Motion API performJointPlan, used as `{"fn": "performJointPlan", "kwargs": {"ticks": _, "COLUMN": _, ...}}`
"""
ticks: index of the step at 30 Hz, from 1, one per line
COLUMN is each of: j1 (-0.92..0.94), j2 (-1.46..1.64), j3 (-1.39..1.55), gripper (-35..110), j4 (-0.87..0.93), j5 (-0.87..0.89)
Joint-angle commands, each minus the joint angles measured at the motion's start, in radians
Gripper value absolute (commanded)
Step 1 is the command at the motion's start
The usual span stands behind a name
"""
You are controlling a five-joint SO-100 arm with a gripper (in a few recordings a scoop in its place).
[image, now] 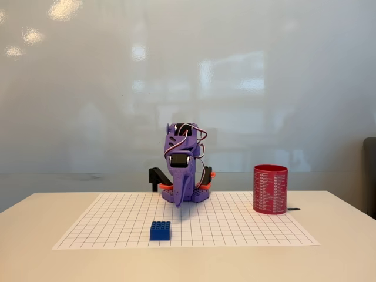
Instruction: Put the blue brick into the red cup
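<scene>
Blue plastic, studded on top, marks the nearest item: the small bright-blue building brick (160, 230) sits flat on the white gridded paper mat (247, 223), close to the mat's front edge and slightly left of centre in the fixed view. Its long axis appears to run left to right across the picture, so the broad side faces the camera. From my purple printed arm (184, 170), which is folded down on its base at the far edge of the mat, the brick lies straight toward the camera and a little to the picture's left, well apart from me, with bare grid squares between us. My gripper (179, 198) points downward in front of the base, low over the mat; from this angle the fingers overlap, so I cannot tell how far open they are, and nothing is seen held in them. I judge that the coming move calls for a forward reach with a small swing to the picture's left, and that the fingers should close across the brick's short dimension. Farther back and well to the right stands the red cylindrical cup with rows of small white print (270, 189), upright, open at the top, near the mat's right rear corner and well apart from the brick. The mat rests on a pale, smooth tabletop (35, 235). Behind everything runs a glossy white wall panel (188, 70) carrying soft reflections of ceiling lights, with a dark object (370, 176) at the right edge too cropped to identify.
</scene>
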Motion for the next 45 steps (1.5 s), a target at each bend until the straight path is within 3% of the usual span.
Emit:
{"fn": "performJointPlan", "kwargs": {"ticks": 1, "j1": 0.009, "j2": 0.0, "j3": -0.034, "gripper": 0, "j4": 0.006, "j5": 0.023}}
{"fn": "performJointPlan", "kwargs": {"ticks": 28, "j1": 0.018, "j2": 0.0, "j3": -0.037, "gripper": 0, "j4": 0.012, "j5": 0.054}}
{"fn": "performJointPlan", "kwargs": {"ticks": 41, "j1": 0.058, "j2": 0.0, "j3": -0.324, "gripper": -1, "j4": 0.12, "j5": 0.028}}
{"fn": "performJointPlan", "kwargs": {"ticks": 45, "j1": 0.052, "j2": -0.1, "j3": -0.591, "gripper": -1, "j4": 0.199, "j5": 0.015}}
